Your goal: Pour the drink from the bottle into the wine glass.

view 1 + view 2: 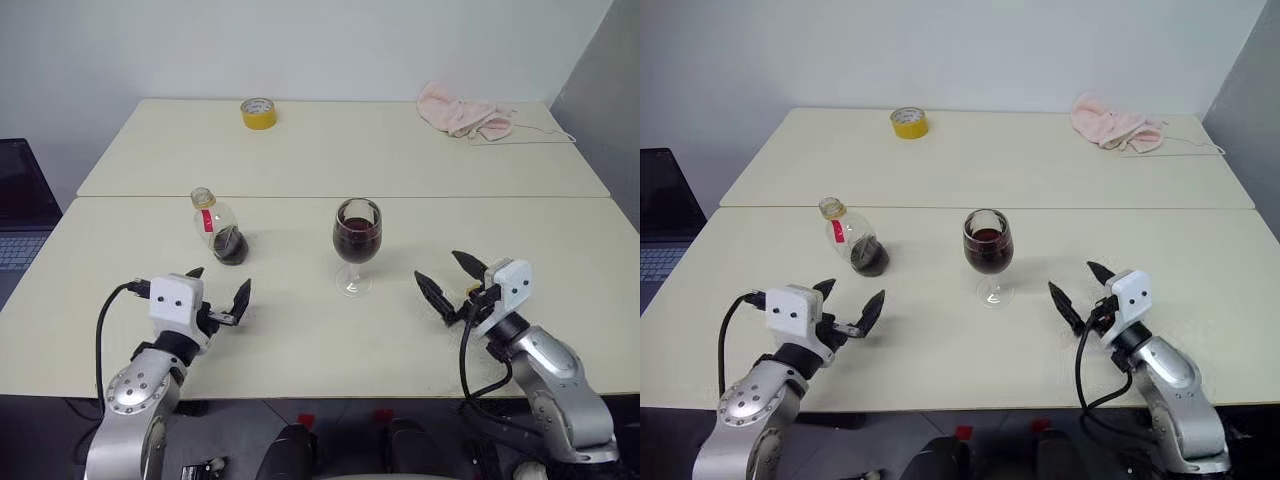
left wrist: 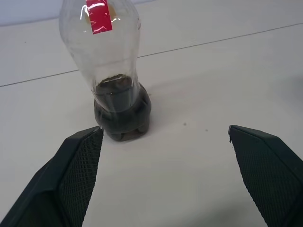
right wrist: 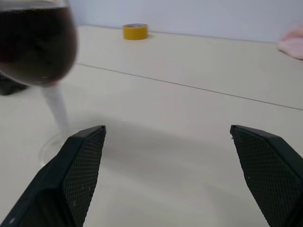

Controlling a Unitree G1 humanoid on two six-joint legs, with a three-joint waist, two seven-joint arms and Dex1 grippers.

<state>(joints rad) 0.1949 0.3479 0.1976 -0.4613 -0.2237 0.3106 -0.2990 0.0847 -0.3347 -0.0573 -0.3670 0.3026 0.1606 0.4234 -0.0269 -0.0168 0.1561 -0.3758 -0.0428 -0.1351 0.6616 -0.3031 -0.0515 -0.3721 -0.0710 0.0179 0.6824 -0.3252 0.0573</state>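
Pour apparently done; both arms clear.
Wine glass [image 1: 357,240] upright mid-worktop [image 1: 560,250], holding dark drink [image 1: 356,240]. Bottle [image 1: 220,230] just left of glass, nearly drained, uncapped. Left end effector [image 1: 222,296] spread before bottle; right end effector [image 1: 447,278] spread, empty, right of glass. Likely light, crushable: grip low on belly.

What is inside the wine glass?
The wine glass holds dark, almost black drink, filling roughly the lower half of its bowl. The glass is clear, so nothing in it is hidden. A little dark drink remains in the bottle.

Silver arms, white wrists, black claws, cables
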